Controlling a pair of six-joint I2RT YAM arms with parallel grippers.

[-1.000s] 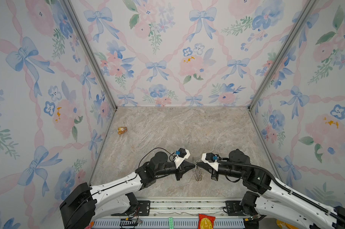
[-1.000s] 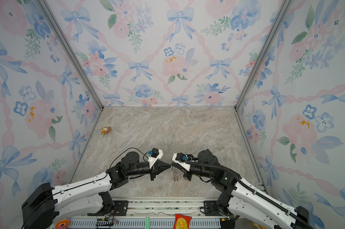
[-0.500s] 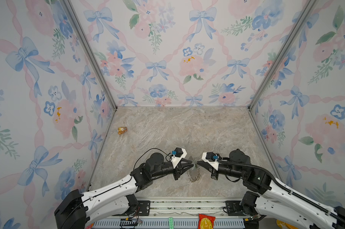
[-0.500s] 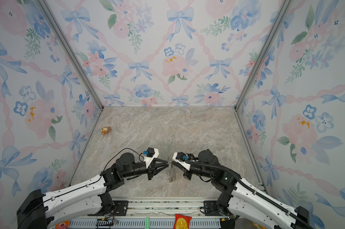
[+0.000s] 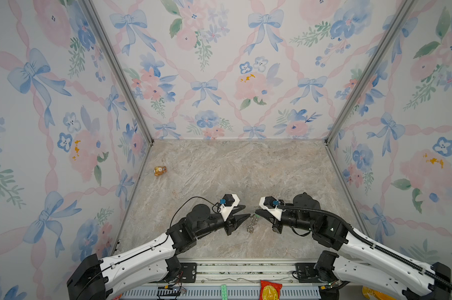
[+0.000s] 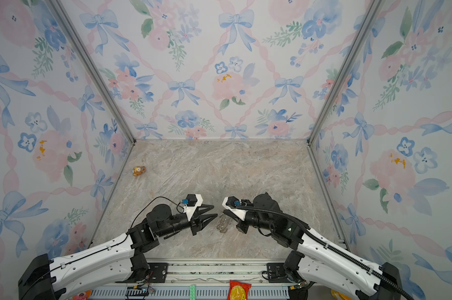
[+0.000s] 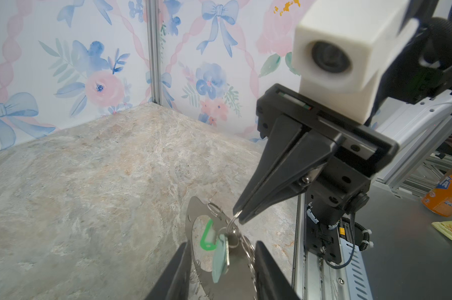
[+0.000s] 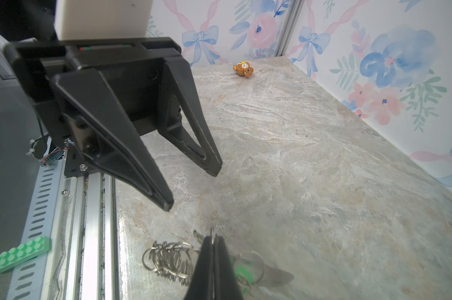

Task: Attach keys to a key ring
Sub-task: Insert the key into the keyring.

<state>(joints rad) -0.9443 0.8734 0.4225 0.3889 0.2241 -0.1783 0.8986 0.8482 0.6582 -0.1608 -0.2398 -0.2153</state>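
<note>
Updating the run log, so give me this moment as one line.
right gripper: shut on key ring | left gripper: part open, short of keys | keys: green and mint tags hanging at key ring

The walls (image 5: pixel 219 78) wear pale wallpaper latticed with pink ribbon, dotted with blue bows, pink and blue blooms and green sprigs. The tabletop (image 5: pixel 232 168) is marbled beige and grey with rusty veins. The left gripper (image 5: pixel 246 211) and the right gripper (image 7: pixel 239 217) have matte black fingers (image 8: pixel 110 135) under cream-white camera blocks (image 7: pixel 349 52), on white-and-black arms (image 5: pixel 141 257). Just below the right fingertips is the taupe-grey key ring (image 7: pixel 191 220), fringed in silver. Just ahead of the left fingertips show a pale mint key (image 7: pixel 220 257) and a bright green key (image 7: pixel 206 239). Well apart from all the fingers lies an orange-brown bear figurine (image 5: pixel 160 170).
</note>
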